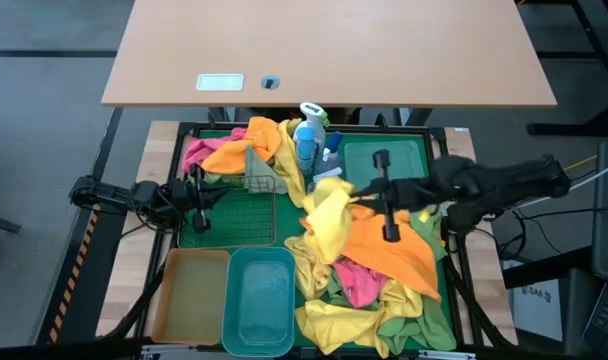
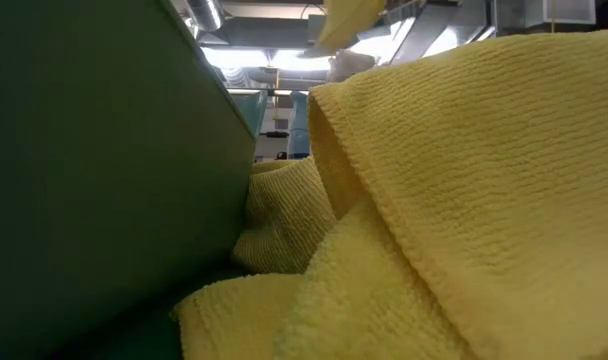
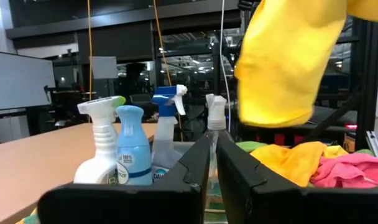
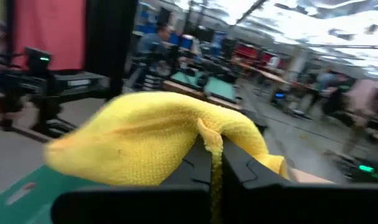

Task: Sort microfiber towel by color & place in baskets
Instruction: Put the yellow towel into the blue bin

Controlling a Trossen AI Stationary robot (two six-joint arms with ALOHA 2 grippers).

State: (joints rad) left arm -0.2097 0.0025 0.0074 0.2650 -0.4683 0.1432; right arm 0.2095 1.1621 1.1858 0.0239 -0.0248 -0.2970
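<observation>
My right gripper (image 1: 352, 192) is over the middle of the large green tray (image 1: 184, 135), shut on a yellow towel (image 1: 327, 215) that also shows in the left wrist view (image 3: 288, 62). A pile of orange, pink, yellow and green towels (image 1: 384, 270) lies below it in the tray. My left gripper (image 1: 206, 200) (image 3: 212, 158) hovers shut over the wire-mesh basket (image 1: 234, 210) and holds nothing. Orange and pink towels (image 1: 229, 150) lie just beyond that basket's far end. The amber-tan basket (image 1: 189, 295) and teal basket (image 1: 259, 300) stand at the near edge. The clear basket (image 1: 384, 160) stands by the far rim. My right gripper pinches a fold of the yellow towel (image 4: 214, 140) between its two fingers (image 4: 242, 168), which come level from the table's right. The towel bulges over and ahead of the fingers. It hangs slack in the air, above the pile.
Several spray bottles (image 1: 309, 135) (image 3: 133, 146) stand in the tray's far middle, close to the held towel. A wooden table (image 1: 324, 50) lies beyond the tray. In the low view a yellow towel (image 2: 464, 200) and a green wall (image 2: 94, 160) fill the picture.
</observation>
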